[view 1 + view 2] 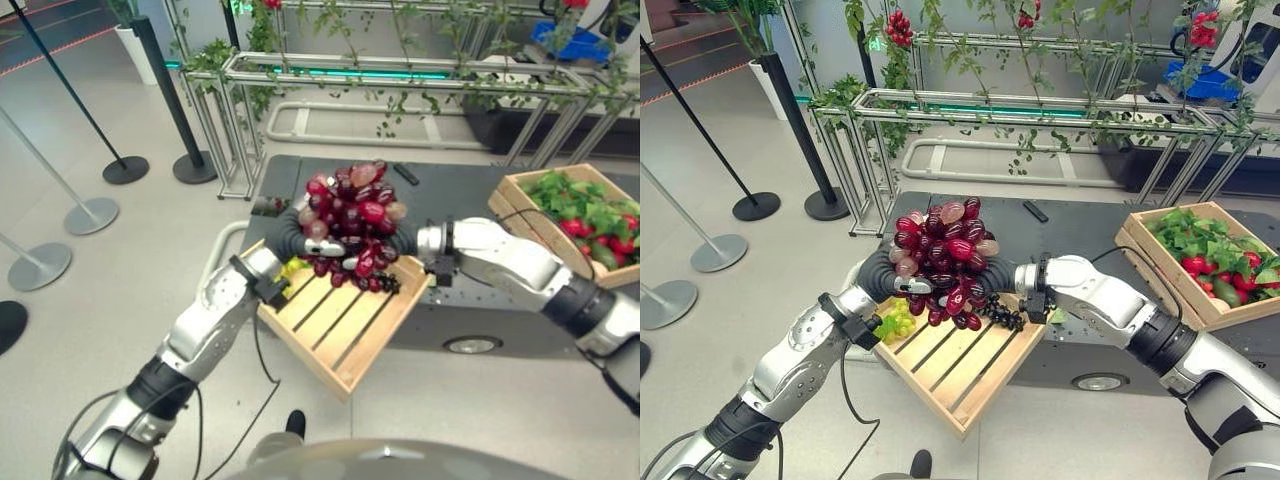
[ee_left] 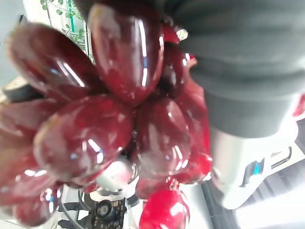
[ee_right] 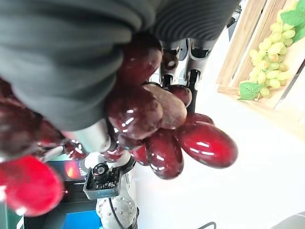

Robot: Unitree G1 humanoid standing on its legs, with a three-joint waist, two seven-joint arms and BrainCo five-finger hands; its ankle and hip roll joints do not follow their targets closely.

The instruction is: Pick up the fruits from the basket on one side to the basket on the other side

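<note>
The red grape bunch (image 1: pixel 943 260) is sitting between my left hand (image 1: pixel 902 283) and right hand (image 1: pixel 1008 277), both cupping it from opposite sides above the slatted crate (image 1: pixel 955 372); the other crate (image 1: pixel 1200 262) is lying to my right.

Head stereo downward; wrist cameras against grapes (image 2: pixel 119 119).
</note>
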